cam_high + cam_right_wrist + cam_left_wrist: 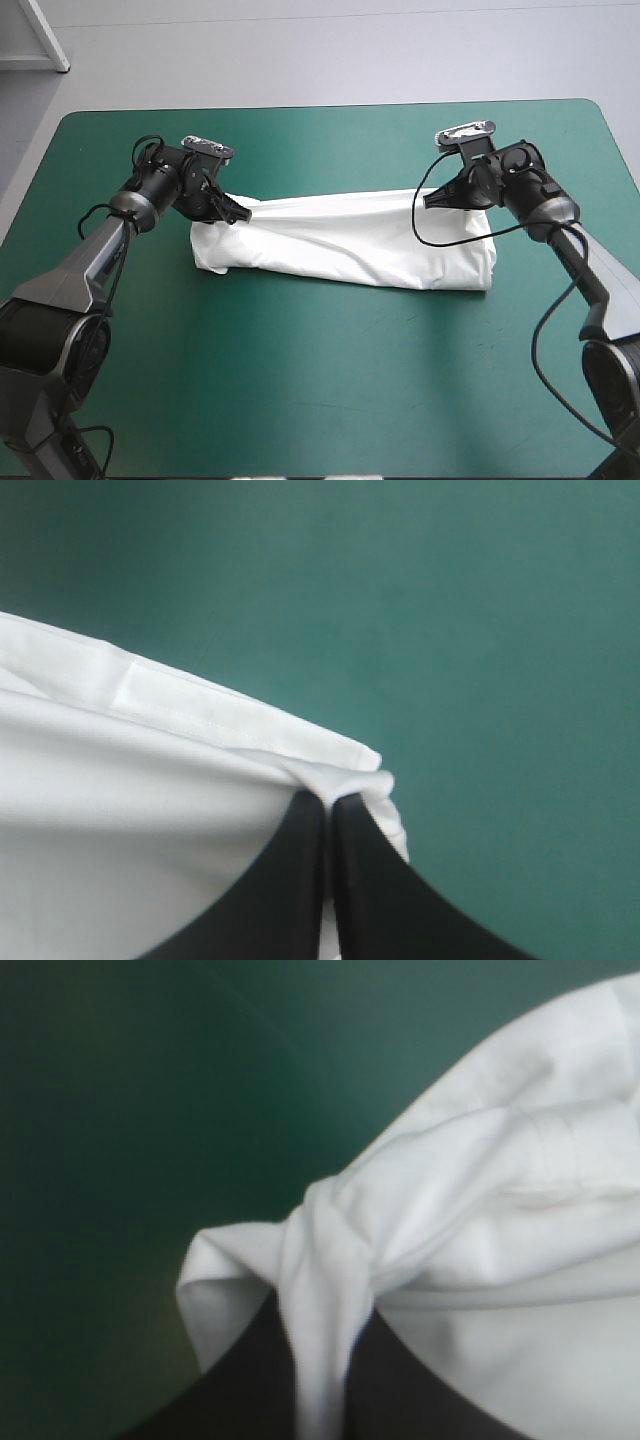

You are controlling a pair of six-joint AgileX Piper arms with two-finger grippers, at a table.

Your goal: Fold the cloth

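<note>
- Presently the T-shirt (350,245) lies on the table as a long white band, folded over itself, its length running from the left side toward the right.
- It sits around the table's middle, somewhat nearer the far edge than the near one, well clear of every edge.
- Its near long edge rests flat on the teal-green cover (300,390). The left end is rounded and bulky, the right end squarer.
- Far left corner: the cloth is gathered into a twisted bunch and drawn out toward the left gripper (240,213).
- Left wrist view: the T-shirt (500,1210) fills only the right part of the space ahead of the left gripper (322,1305). A strip of white runs down between its two black fingers (240,1390), which are all but closed and pinch that bunch.
- Far right corner: the right gripper (430,200) meets the band's far edge just short of the right end.
- Right wrist view: the right gripper (328,798) has its fingers (280,880) pressed together in a pointed arch, a small tuck of the T-shirt (120,810) nipped at the tips.
- A stitched hem (200,715) runs along the cloth edge leading to that tuck. Bare cover lies beyond it.
- Both grippers face each other across the band's far edge, low over the table.
</note>
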